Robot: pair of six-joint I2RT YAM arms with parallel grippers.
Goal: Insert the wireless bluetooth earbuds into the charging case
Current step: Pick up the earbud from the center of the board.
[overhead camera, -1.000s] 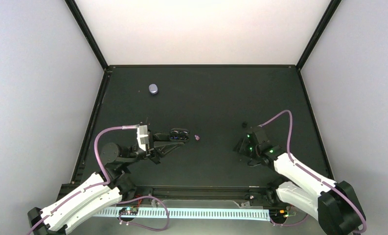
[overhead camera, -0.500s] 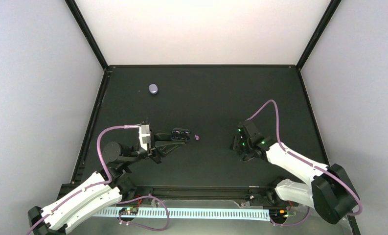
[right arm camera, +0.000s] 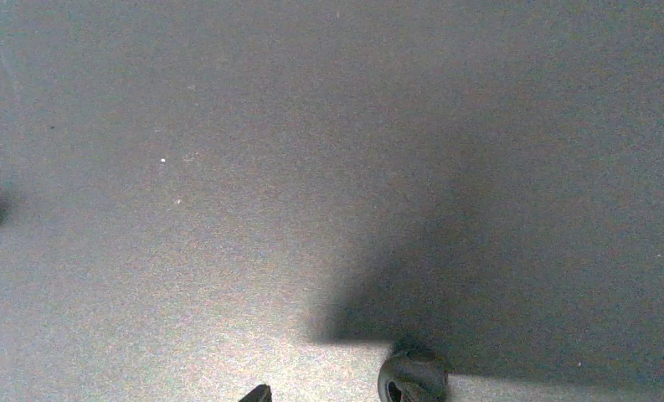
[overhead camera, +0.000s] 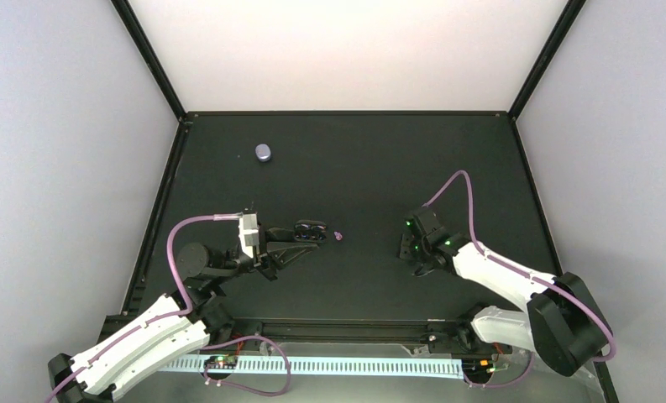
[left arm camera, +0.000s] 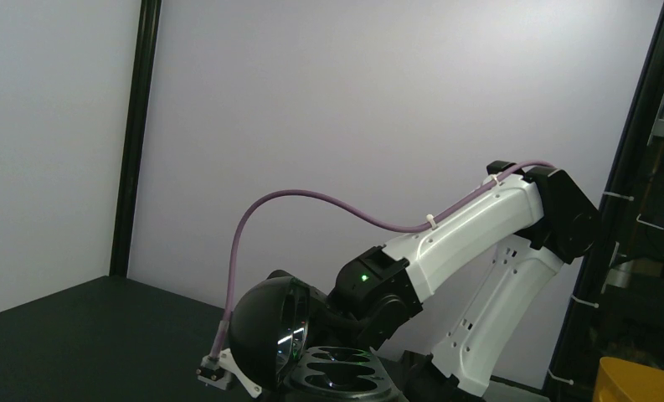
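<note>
Gripping the charging case (overhead camera: 311, 227) tight in the left claw (overhead camera: 299, 236), a bit left of the middle of the dark surface (overhead camera: 354, 168). Held open, round top flipped up, two little wells facing up. Looks dark, nearly black, from above and in the left wrist view.

Lying on the surface just beside the case, at 3 o'clock and not touching it: one tiny purple earbud (overhead camera: 338, 237). Peeks in too at the 9 o'clock edge of the right wrist view, cut off there.

Well apart from the earbud, again at 3 o'clock: the right claw (overhead camera: 408, 244), low over the surface. Cannot tell if clenched or released, with only small dark bits showing at the 6 o'clock edge of the right wrist view.

Far off at 11 o'clock from the case, near the back of the surface: a small round lilac-grey thing (overhead camera: 264, 152), all alone.

Past the case in the left wrist view: the white right arm (left arm camera: 470, 243) with a purple cable (left arm camera: 311, 201) and a green light.
</note>
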